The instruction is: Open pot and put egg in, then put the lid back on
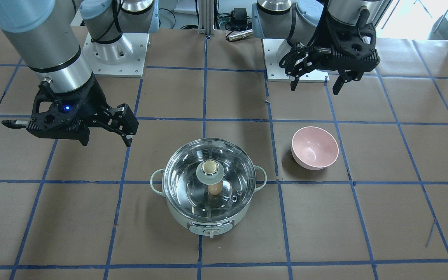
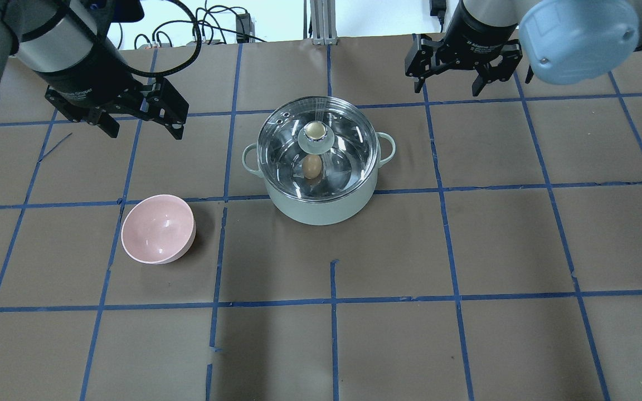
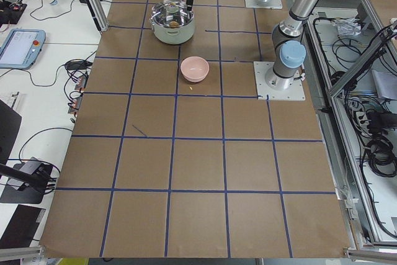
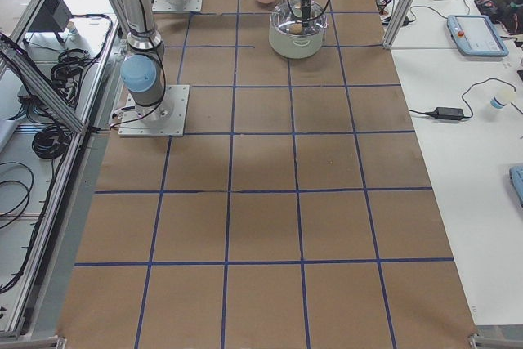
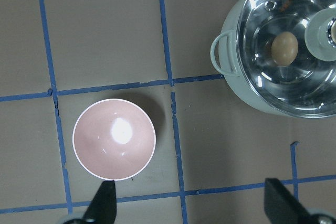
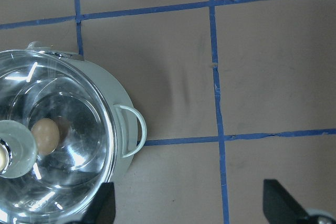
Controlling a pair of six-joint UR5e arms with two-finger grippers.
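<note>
The mint-green pot (image 1: 208, 221) stands mid-table with the clear glass lid (image 1: 230, 171) seated on it, its beige knob (image 1: 210, 167) in the middle. The tan egg (image 1: 214, 189) lies inside on the steel bottom, seen through the glass; it also shows in the overhead view (image 2: 312, 166) and in both wrist views (image 5: 284, 48) (image 6: 45, 135). My left gripper (image 2: 145, 133) is open and empty, raised off the pot's left. My right gripper (image 2: 446, 90) is open and empty, raised behind the pot's right. Neither touches anything.
An empty pink bowl (image 2: 157, 228) sits on the table left of the pot, below my left gripper (image 5: 191, 203). Brown paper with blue tape lines (image 2: 332, 301) covers the table. The arm bases stand at the table's rear edge.
</note>
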